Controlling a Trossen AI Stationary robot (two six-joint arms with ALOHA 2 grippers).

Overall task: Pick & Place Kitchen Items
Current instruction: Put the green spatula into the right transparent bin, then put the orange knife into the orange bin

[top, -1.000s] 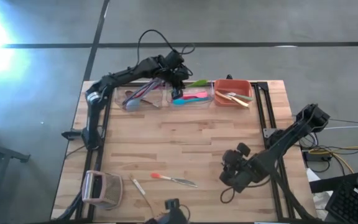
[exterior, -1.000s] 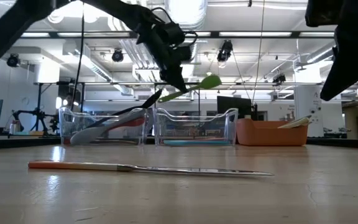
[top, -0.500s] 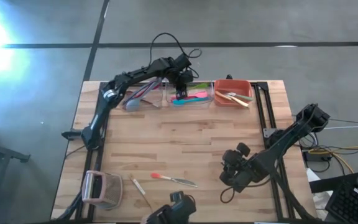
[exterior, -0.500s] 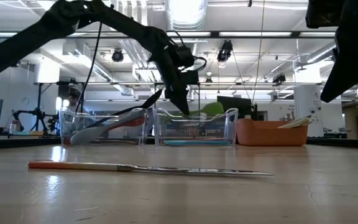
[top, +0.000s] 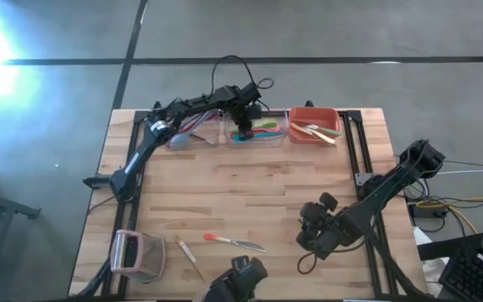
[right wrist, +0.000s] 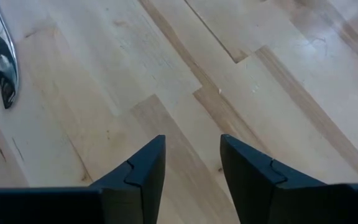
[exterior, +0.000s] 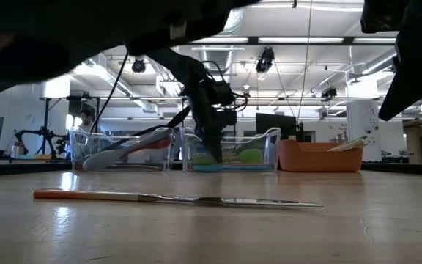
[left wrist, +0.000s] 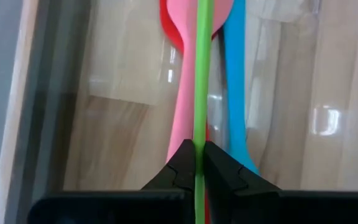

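Three bins (top: 257,127) are sitting along the tabletop's (top: 250,193) far edge; a knife (top: 235,242), probably, is lying near the front, left of the right claw (top: 313,237).

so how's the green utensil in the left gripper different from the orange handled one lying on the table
The green utensil is pinched in the shut left gripper, lowered into the middle clear bin among pink and blue utensils. The orange-handled utensil lies flat on the bare table, ungripped, near the front edge. The green one is one colour throughout; the other has a metal blade. Both are slim and long.
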